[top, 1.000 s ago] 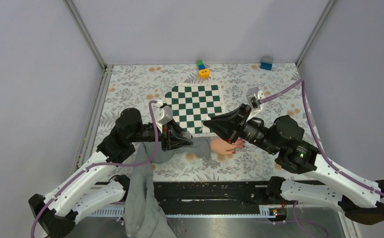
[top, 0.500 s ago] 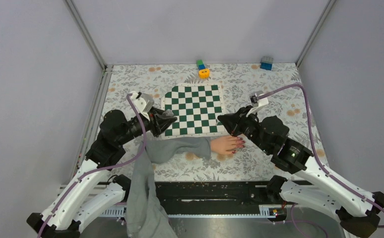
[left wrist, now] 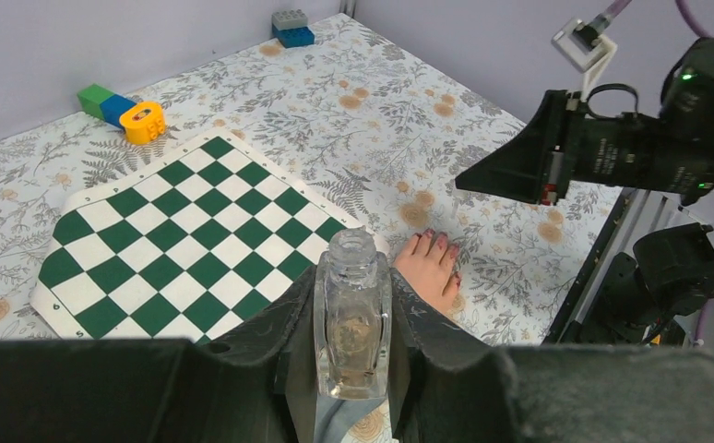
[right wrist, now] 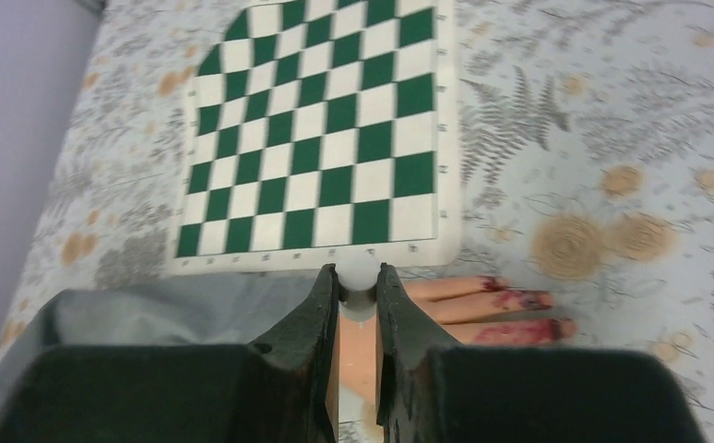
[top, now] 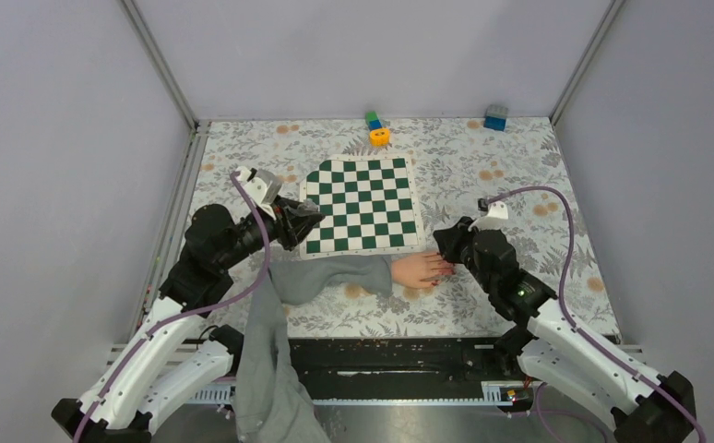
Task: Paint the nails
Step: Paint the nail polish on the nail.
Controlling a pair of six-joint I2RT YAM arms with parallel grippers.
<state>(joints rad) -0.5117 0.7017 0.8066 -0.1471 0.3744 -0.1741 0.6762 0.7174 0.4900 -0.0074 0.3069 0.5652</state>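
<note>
The dark red nails (right wrist: 519,300) are lying on the surface (right wrist: 612,111), just beside the right gripper (right wrist: 357,277), which is pinching a small white knob (right wrist: 358,269). The left gripper (left wrist: 353,281) is holding a clear bottle (left wrist: 352,332) near the grey sleeve (top: 330,277). The chessboard (right wrist: 326,138) is lying just behind the hand (top: 416,270).

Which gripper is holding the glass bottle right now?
The left gripper: it is shut on the clear glass bottle near the chessboard corner. The right gripper instead pinches a small white knob by the hand.
</note>
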